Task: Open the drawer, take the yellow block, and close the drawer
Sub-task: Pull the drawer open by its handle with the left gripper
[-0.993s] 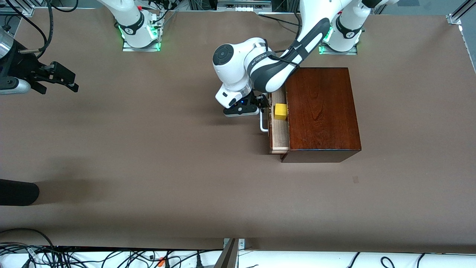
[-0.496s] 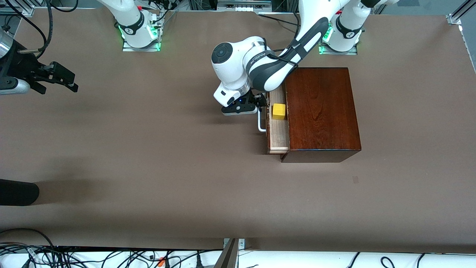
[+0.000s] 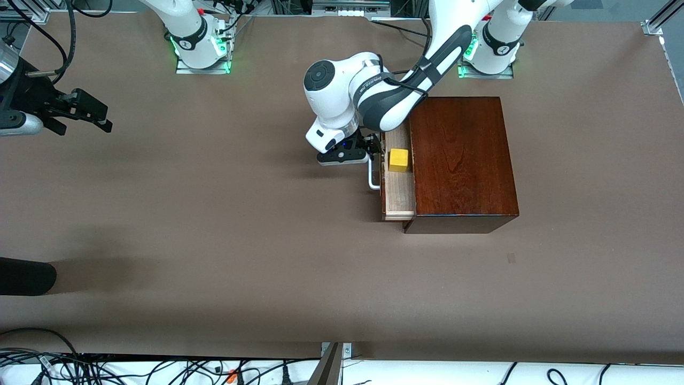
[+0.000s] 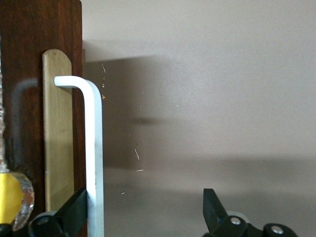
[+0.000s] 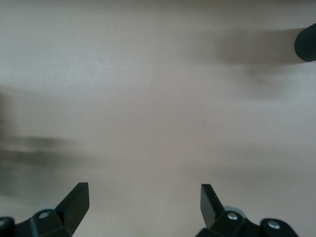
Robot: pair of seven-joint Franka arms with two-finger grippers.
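Front view, starting low in the frame: bare brown table (image 3: 267,278) fills the lower half, with a dark rounded object (image 3: 24,276) poking in at the lower left edge. Right of centre sits the glossy reddish-brown wooden box (image 3: 462,160), and the drawer (image 3: 398,187) is pulled partly out of it toward the right arm's end of the table, its pale wood interior showing as a narrow strip. Inside that strip, in its upper part, lies the yellow block (image 3: 398,160), sitting flat on the drawer floor and close against the box's edge. The white bar handle (image 3: 374,174) runs along the drawer front, and the left gripper (image 3: 374,145) is at the handle's upper end, low by the drawer front. The left wrist view shows its two dark fingers spread wide, one fingertip (image 4: 79,207) touching the handle (image 4: 94,158) on the drawer side, the other standing well apart over bare table; nothing is clamped between them. A sliver of the yellow block (image 4: 9,201) shows at that view's lower left edge. At the upper left of the front view the right gripper (image 3: 88,115) waits over bare table, well away from the box; the right wrist view shows its fingers (image 5: 74,200) fully spread and empty.
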